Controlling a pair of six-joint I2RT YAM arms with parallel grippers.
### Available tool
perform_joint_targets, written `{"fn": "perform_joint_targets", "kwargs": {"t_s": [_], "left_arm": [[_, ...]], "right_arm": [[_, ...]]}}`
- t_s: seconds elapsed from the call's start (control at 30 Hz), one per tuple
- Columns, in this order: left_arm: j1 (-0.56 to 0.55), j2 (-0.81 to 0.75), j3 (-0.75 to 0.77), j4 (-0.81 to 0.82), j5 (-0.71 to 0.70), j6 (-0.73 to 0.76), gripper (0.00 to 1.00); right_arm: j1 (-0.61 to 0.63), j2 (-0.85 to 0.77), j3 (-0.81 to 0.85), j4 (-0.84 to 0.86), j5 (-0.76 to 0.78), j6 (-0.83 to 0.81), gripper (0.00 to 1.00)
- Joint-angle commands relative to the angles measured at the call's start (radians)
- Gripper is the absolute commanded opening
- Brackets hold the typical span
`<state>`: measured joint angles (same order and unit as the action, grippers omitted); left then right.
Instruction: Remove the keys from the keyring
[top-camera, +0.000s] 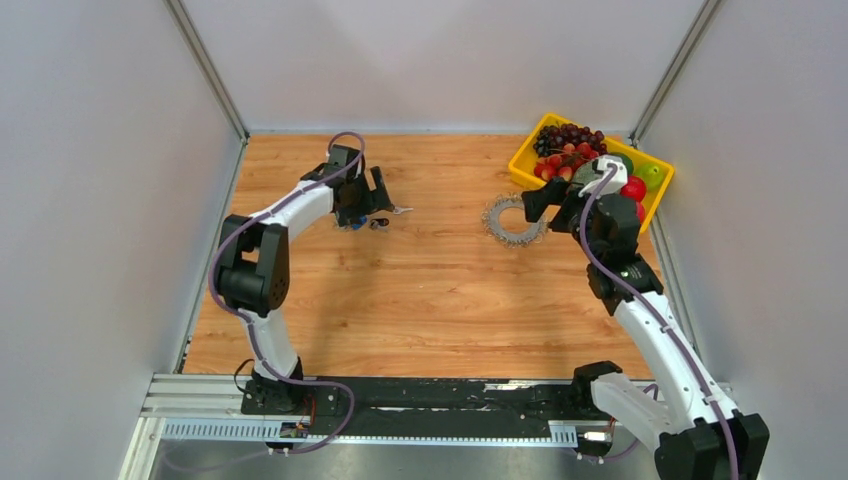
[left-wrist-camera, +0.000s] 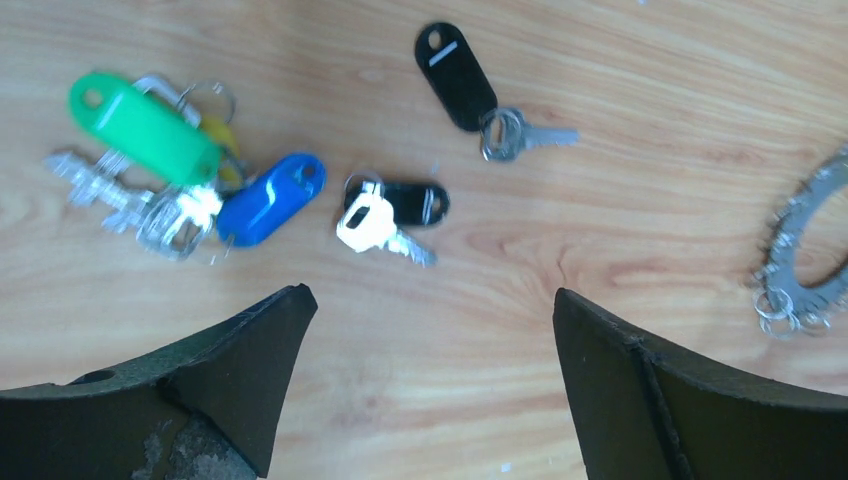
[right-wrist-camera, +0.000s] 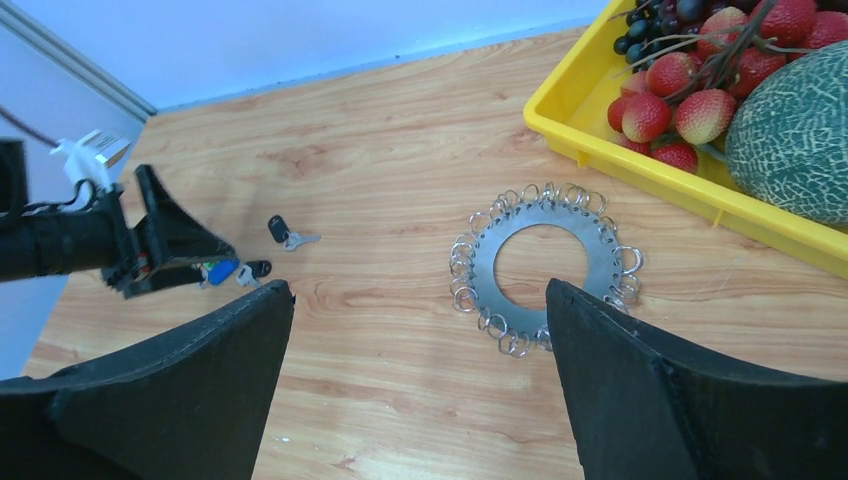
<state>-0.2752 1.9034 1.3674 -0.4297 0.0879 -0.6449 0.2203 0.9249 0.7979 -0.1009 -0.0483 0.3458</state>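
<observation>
Keyring (top-camera: 505, 238) lies flat on the table (top-camera: 430, 310), small wire loops fringing its rim. Keys (left-wrist-camera: 395, 210) with green, blue and black tags lie loose in a scatter well left of the keyring. Left gripper (left-wrist-camera: 430, 360) hangs above them, jaws wide, holding nothing. Right gripper (right-wrist-camera: 420, 380) hangs at the keyring's right side, jaws wide and empty. Yellow fruit tray (right-wrist-camera: 575, 100) stands just behind the keyring.

The left arm (top-camera: 262, 250) rises from its base, folds at the elbow and reaches forward, wrist turned rightward. The left gripper (left-wrist-camera: 428, 305) points down with its jaws spread wide. The right arm (top-camera: 650, 325) bends sharply at the elbow, its forearm reaching forward and left. The right gripper (right-wrist-camera: 420, 295) is equally wide apart.
</observation>
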Motion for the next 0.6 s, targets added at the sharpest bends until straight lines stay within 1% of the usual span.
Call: {"fn": "perform_joint_targets", "kwargs": {"t_s": [0.0,0.07,0.1,0.17,0.2,0.23,0.27,0.3,0.33,0.43,0.57], "left_arm": [[-0.001,-0.267,-0.069,-0.006,-0.02,0.015,1.0],[-0.001,-0.372,-0.092,-0.016,-0.029,0.024,1.0],[-0.001,-0.41,-0.098,-0.018,-0.035,0.028,1.0],[-0.002,-0.561,-0.125,-0.006,-0.067,0.029,1.0],[-0.002,-0.602,-0.148,0.006,-0.08,0.023,1.0],[-0.002,-0.676,-0.159,0.009,-0.105,0.021,1.0],[-0.002,-0.716,-0.175,0.012,-0.149,0.02,1.0],[-0.002,-0.793,-0.191,0.011,-0.171,0.025,1.0],[-0.002,-0.831,-0.201,0.01,-0.217,0.029,1.0],[-0.002,-1.013,-0.251,0.019,-0.295,0.051,1.0],[-0.001,-1.16,-0.274,0.016,-0.339,0.084,1.0]], "right_arm": [[0.0,-0.074,0.015,-0.006,0.083,0.094,1.0],[0.0,-0.103,0.053,-0.041,0.013,0.059,1.0],[0.001,-0.118,0.071,-0.059,0.009,0.06,1.0],[0.0,-0.17,0.102,-0.084,0.031,0.069,1.0],[0.0,-0.198,0.115,-0.093,0.044,0.069,1.0],[0.001,-0.226,0.125,-0.098,0.048,0.065,1.0],[0.001,-0.254,0.135,-0.101,0.092,0.061,1.0],[0.0,-0.279,0.144,-0.104,0.106,0.053,1.0],[0.001,-0.305,0.154,-0.107,0.115,0.044,1.0],[0.001,-0.364,0.183,-0.127,0.14,0.018,1.0],[0.001,-0.411,0.199,-0.164,0.168,-0.007,1.0]]}}
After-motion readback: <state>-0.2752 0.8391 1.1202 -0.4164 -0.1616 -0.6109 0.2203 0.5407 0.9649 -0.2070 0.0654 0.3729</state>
